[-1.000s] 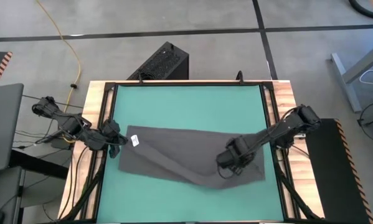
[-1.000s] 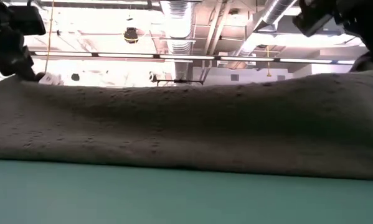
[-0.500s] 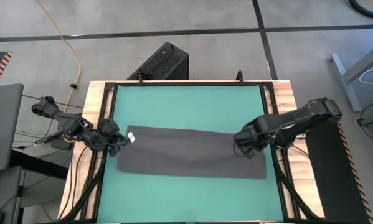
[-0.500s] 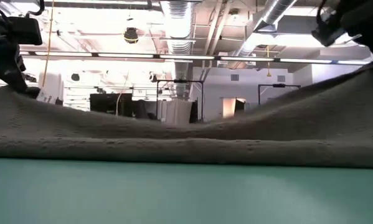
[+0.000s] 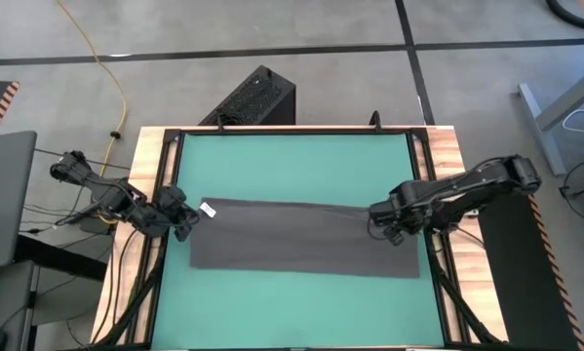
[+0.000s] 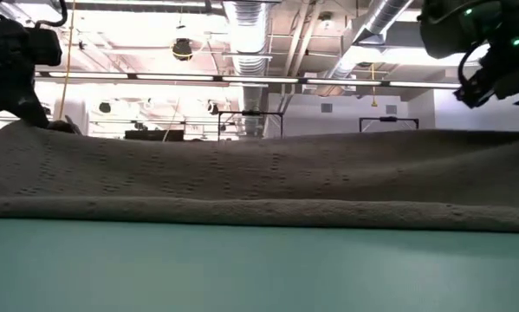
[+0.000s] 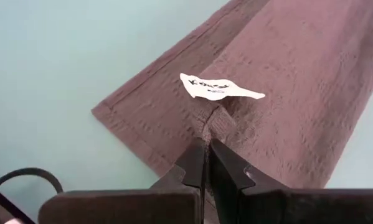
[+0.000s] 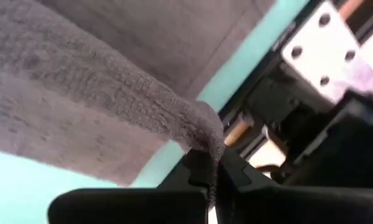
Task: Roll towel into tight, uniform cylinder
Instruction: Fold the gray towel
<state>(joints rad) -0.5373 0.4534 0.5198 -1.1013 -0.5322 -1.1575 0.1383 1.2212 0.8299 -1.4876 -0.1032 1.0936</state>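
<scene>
Flat teal table mat [image 5: 292, 166], bare apart from the dark grey soft cloth towel [image 5: 301, 239], spread long between both grippers. Left gripper [image 7: 208, 155] pinches the edge just below the small white tag [image 7: 220, 88]; right gripper [image 8: 212, 171] clamps the opposite edge, likely tensioning it flat for rolling. No containers.

**Open mat front and back; the towel bars the middle**

The towel [image 5: 301, 239] stretches nearly across my green mat [image 5: 292, 166], with my left gripper [image 5: 186, 222] pinching one end and my right gripper [image 5: 384, 226] the other. Bare mat lies open beyond it and nearer than it. The black frame rails [image 5: 170, 185] hem both sides.
</scene>
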